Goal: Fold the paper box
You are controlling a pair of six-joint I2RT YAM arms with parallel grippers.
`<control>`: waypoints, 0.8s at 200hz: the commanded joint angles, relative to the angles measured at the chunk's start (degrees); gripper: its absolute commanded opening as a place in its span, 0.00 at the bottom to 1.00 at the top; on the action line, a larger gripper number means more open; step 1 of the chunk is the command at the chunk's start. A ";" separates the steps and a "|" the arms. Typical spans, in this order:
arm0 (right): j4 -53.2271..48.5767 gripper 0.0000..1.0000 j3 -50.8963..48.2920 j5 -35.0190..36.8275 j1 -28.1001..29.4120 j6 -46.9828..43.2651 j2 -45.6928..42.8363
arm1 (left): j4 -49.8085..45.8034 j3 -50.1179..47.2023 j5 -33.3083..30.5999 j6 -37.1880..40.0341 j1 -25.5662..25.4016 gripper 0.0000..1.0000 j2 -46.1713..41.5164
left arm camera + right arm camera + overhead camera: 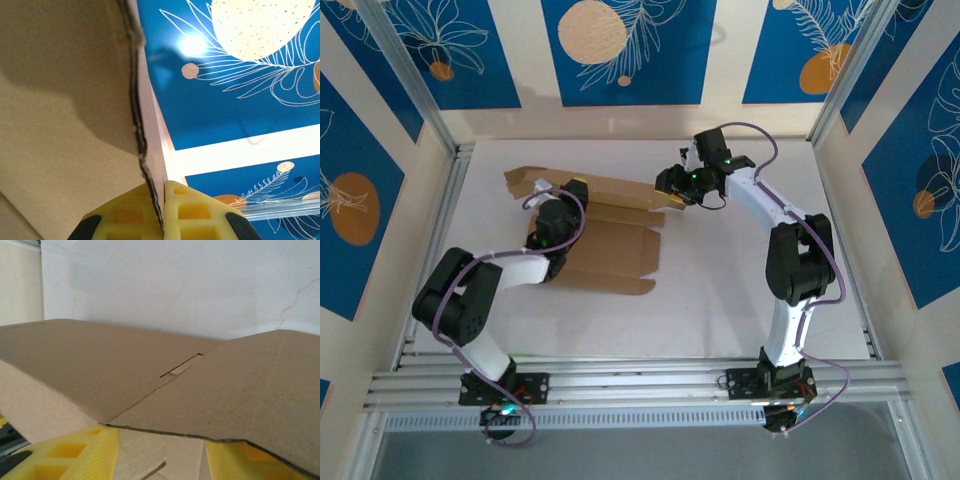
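The paper box is a brown cardboard sheet lying mostly flat on the white table, with a long flap raised along its far edge. My left gripper is at the sheet's left part. In the left wrist view its yellow fingers are shut on a thin upright edge of the paper box. My right gripper is at the right end of the raised flap. In the right wrist view its jaws stand apart, and a creased, slotted panel of the paper box lies across and over them.
The white table is enclosed by blue patterned walls on the left, back and right. Aluminium rails run along the near edge where both arm bases are bolted. Metal posts stand at the far corners.
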 commanded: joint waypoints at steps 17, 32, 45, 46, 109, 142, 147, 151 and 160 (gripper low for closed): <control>5.44 0.51 -2.88 -2.06 -0.54 1.70 -3.86 | 0.86 -4.57 1.67 -0.23 -1.69 0.00 1.37; 4.90 0.51 -2.98 -0.66 -0.78 0.20 -3.75 | -2.35 -4.42 1.58 -1.92 -1.66 0.00 0.23; 3.91 0.51 -1.50 -0.01 -1.03 -0.75 -2.65 | -7.17 -3.10 2.22 -2.36 -1.76 0.00 -1.42; 3.87 0.51 -1.39 -0.01 -1.09 -0.85 -2.56 | -7.56 -2.94 2.28 -2.36 -1.77 0.00 -1.54; 2.84 0.50 9.21 -6.32 -0.58 -0.15 5.55 | -39.68 5.91 -2.11 -6.81 -3.58 0.00 -10.36; 2.80 0.50 10.95 -9.02 -0.28 0.88 6.63 | -42.75 6.33 -3.93 -8.94 -4.63 0.00 -10.37; 2.62 0.50 10.80 -9.14 -0.34 0.90 6.40 | -41.94 6.05 -4.60 -8.82 -4.92 0.00 -10.37; 2.68 0.50 10.61 -9.26 -0.26 1.03 6.16 | -40.92 5.54 -4.99 -8.70 -5.09 0.00 -10.29; 3.01 0.50 9.74 -9.46 -0.27 1.15 5.29 | -38.25 4.19 -6.58 -8.14 -5.37 0.00 -10.27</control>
